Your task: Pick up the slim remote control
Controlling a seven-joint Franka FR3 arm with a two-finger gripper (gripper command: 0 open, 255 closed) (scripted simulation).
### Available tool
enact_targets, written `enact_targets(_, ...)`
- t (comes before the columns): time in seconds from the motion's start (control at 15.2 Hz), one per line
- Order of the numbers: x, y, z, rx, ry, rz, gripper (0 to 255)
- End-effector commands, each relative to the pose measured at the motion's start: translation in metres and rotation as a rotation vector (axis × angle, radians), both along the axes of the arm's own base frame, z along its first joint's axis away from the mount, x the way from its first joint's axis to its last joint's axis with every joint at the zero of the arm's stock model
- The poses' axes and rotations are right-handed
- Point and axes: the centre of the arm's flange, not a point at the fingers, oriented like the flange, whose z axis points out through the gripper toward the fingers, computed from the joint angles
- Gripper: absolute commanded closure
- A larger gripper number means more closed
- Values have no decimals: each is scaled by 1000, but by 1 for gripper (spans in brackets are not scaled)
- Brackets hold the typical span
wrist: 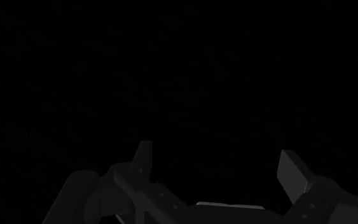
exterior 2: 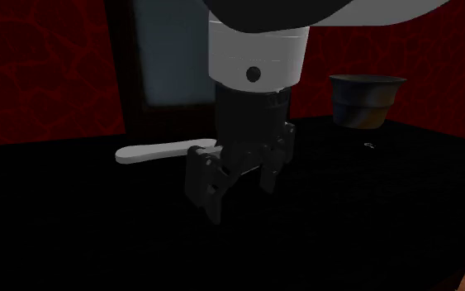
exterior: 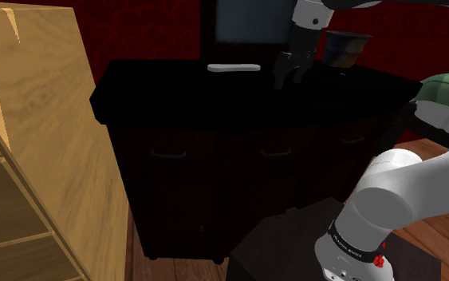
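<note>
Slim remote control (exterior: 233,68) (exterior 2: 152,152): pale, near-white flat bar, long and narrow, rounded ends, no buttons readable. Lies flat near back edge of black cabinet (exterior: 175,92) top, lengthwise along it.

Gripper (exterior: 289,77) (exterior 2: 240,196) (wrist: 217,162): black, blocky, fingers parted, nothing between them. It hangs low over the top, near the remote on the shoulder view's right, not touching it.

Cabinet top smooth, dark, matte; curved drawer pulls on front. Tapered dark pot (exterior: 346,48) (exterior 2: 367,101) beyond gripper. Grained light wood shelving (exterior: 39,160) alongside. Mottled red wall (exterior 2: 40,66) behind.
</note>
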Motion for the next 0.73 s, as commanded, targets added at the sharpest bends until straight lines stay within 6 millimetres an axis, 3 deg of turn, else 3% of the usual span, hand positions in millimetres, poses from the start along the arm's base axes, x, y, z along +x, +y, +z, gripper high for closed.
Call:
enact_targets(0.0,0,0,0,0,0,0,0)
enact_targets(0.33,56,-44,14,0,44,278,0)
enact_targets(0.66,123,-70,24,0,88,557,0)
